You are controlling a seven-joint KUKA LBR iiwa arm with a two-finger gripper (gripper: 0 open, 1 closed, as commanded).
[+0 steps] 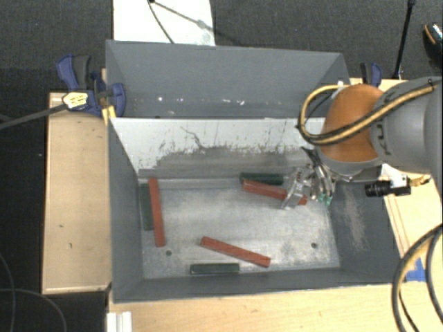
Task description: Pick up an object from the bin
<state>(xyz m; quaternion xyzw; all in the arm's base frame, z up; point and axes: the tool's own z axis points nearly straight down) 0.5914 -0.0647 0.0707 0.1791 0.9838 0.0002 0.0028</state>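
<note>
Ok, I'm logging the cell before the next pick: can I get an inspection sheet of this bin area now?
surface: grey metal bin floor, scuffed.
job's things: back red bar and back green bar, side by side near the hand.
clutter: left red bar, left green bar by the left wall; front red bar, front green bar near the front wall.
grippers: hand low at back right, at the back red bar's end.
cables: yellow-black cables looped over the orange wrist cover.
surroundings: dark floor.
</note>
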